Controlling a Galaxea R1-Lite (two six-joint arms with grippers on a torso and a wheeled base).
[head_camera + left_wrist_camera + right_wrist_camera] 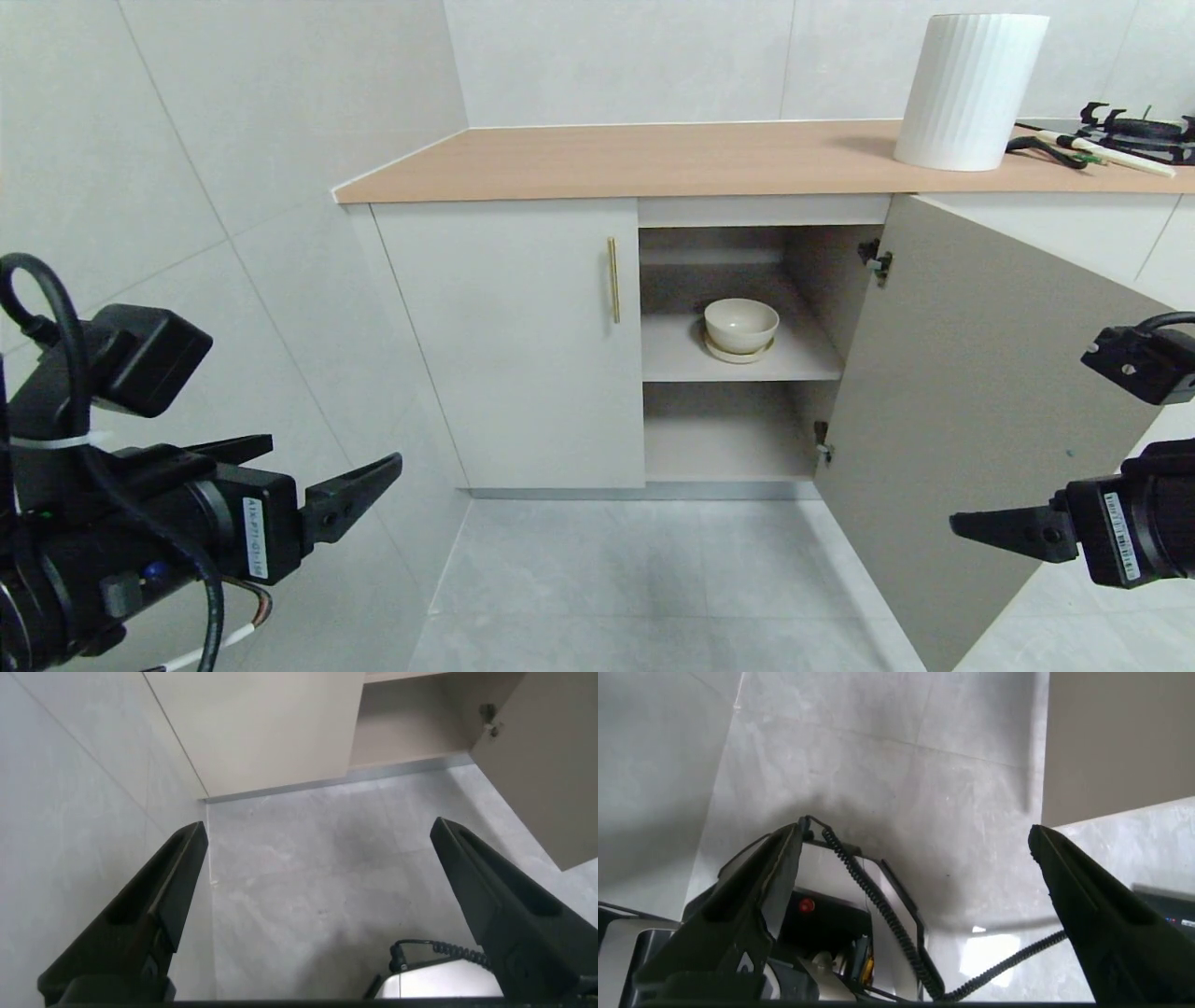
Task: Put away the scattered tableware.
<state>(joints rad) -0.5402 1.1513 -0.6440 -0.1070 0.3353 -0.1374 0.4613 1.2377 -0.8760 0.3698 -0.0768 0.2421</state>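
Note:
A cream bowl rests on a small matching plate on the middle shelf of the open cabinet. My left gripper hangs low on the left, well short of the cabinet, open and holding nothing; the left wrist view has its fingers spread over bare floor. At the lower right, in front of the open door, my right gripper is level with the left one. Its fingers are also open and hold nothing.
The cabinet's right door swings out wide toward my right arm. The left door is shut, with a gold handle. A white ribbed cylinder and utensils beside a stove sit on the wooden countertop. Grey tiled floor lies between me and the cabinet.

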